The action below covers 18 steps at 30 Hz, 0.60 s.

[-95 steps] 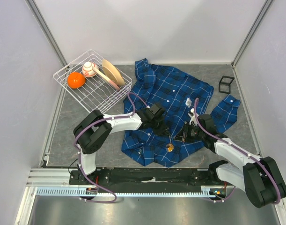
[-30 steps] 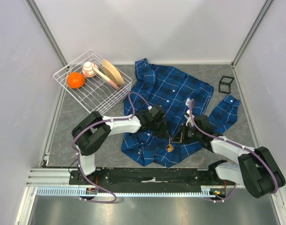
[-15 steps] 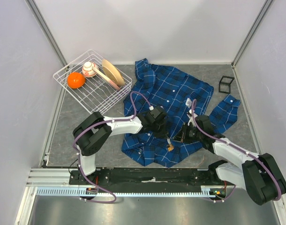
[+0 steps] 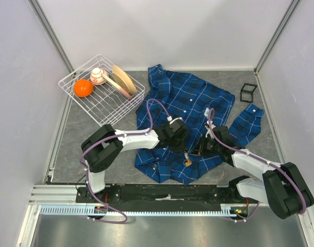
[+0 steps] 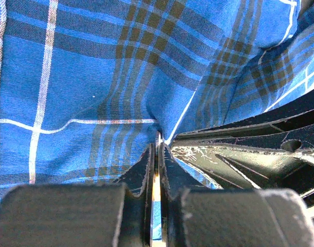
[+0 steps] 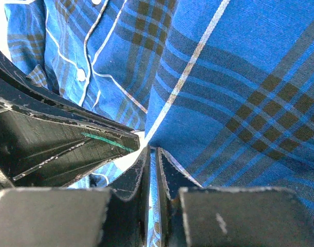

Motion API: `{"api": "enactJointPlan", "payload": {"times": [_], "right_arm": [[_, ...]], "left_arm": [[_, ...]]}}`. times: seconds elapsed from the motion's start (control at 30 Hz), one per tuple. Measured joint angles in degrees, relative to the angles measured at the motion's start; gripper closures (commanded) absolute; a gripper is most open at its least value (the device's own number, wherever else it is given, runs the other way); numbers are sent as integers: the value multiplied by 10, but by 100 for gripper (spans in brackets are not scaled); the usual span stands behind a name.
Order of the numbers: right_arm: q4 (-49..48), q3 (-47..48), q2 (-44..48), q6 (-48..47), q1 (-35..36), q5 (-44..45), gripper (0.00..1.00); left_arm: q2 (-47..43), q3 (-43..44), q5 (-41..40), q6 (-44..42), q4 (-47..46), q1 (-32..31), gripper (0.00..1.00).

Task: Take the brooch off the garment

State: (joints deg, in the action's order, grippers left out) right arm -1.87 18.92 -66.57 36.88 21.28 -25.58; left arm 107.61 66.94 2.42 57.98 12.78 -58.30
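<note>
The garment, a blue plaid shirt, lies spread on the grey table. The brooch, a small gold round piece, sits on the shirt's near part, just below both grippers. My left gripper is shut on a fold of the shirt cloth, jaws pressed together. My right gripper is shut on another fold of the shirt, its tips close to the left gripper's fingers. The right gripper's fingers show in the left wrist view. The brooch is hidden in both wrist views.
A white wire basket at the back left holds an orange, a cup and plates. A small black open frame stands at the back right. Grey walls close in on three sides.
My left gripper has barely moved, still beside the right gripper over the brooch. The right gripper has barely moved. The cloth between them is bunched more.
</note>
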Motion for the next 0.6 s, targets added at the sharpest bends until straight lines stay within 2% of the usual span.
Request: {"api": "enactJointPlan", "payload": {"times": [0.6], "right_arm": [[-52, -19, -15, 41, 0, -29, 92]], "left_arm": [[-1, 1, -24, 0, 6, -7, 98]]}}
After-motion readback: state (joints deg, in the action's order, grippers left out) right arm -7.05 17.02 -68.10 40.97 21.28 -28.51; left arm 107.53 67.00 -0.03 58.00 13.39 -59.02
